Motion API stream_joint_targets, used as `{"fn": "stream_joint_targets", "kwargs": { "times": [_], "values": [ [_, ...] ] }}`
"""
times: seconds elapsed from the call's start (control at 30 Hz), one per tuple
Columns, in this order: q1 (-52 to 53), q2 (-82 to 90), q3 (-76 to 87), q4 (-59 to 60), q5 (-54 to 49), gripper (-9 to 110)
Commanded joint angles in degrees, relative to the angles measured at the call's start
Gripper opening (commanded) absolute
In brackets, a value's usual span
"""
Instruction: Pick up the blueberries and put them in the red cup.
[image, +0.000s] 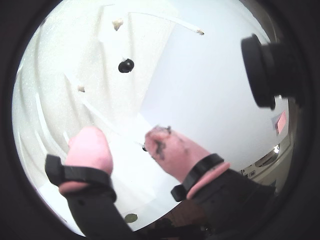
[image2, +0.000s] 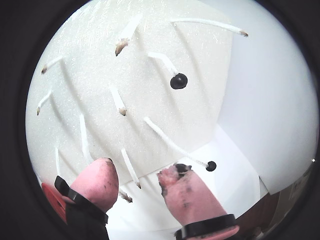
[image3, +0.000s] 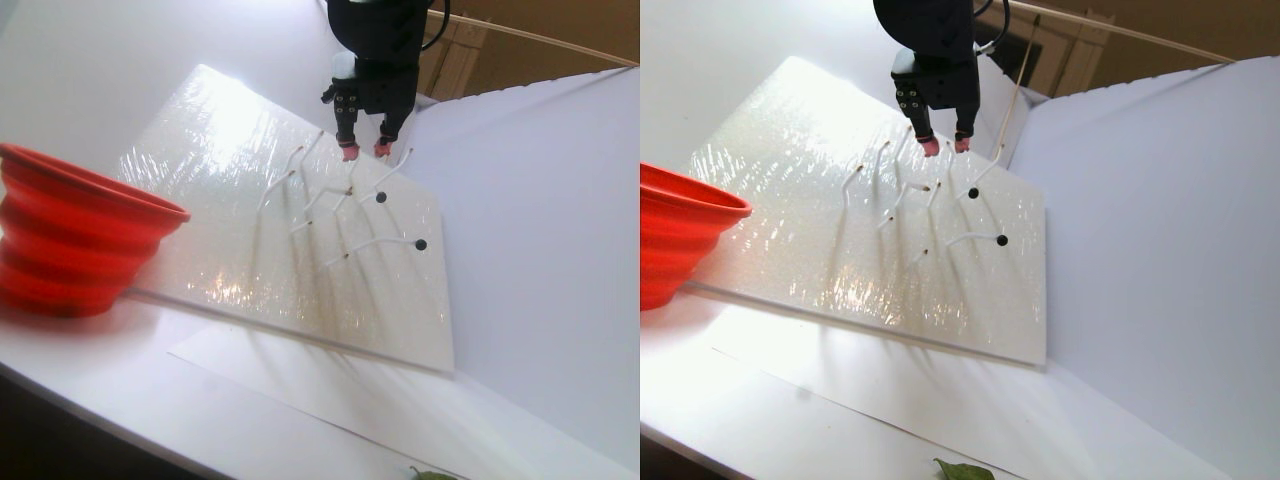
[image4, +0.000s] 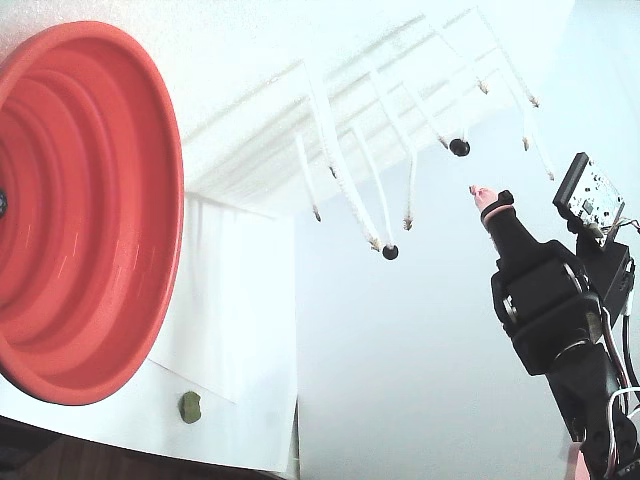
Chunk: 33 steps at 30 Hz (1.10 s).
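Over the white stem board (image3: 290, 240), claw (image2: 137, 182) gapes empty, pink tips spread. Two blueberries (image2: 178, 81) remain on stems ahead; red cup (image4: 85, 210) well apart.

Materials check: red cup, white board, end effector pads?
Red cup: likely soft silicone, matte, with stepped collapsible rings. White board: looks like foam or plastic, pebbled with glossy glare. End effector fingertips: pink, rubbery-looking, one smudged dark.

White table (image3: 540, 330); brown panelled wall (image3: 560, 25) behind.
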Motion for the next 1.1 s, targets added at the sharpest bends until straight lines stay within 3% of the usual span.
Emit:
{"fn": "stream_joint_targets", "kwargs": {
  "times": [0.0,1.07],
  "values": [
    [4.39,0.26,-8.17,-2.37,-0.70,17],
    [5.54,-14.77,-23.73,-3.96,-1.14,17]
  ]
}}
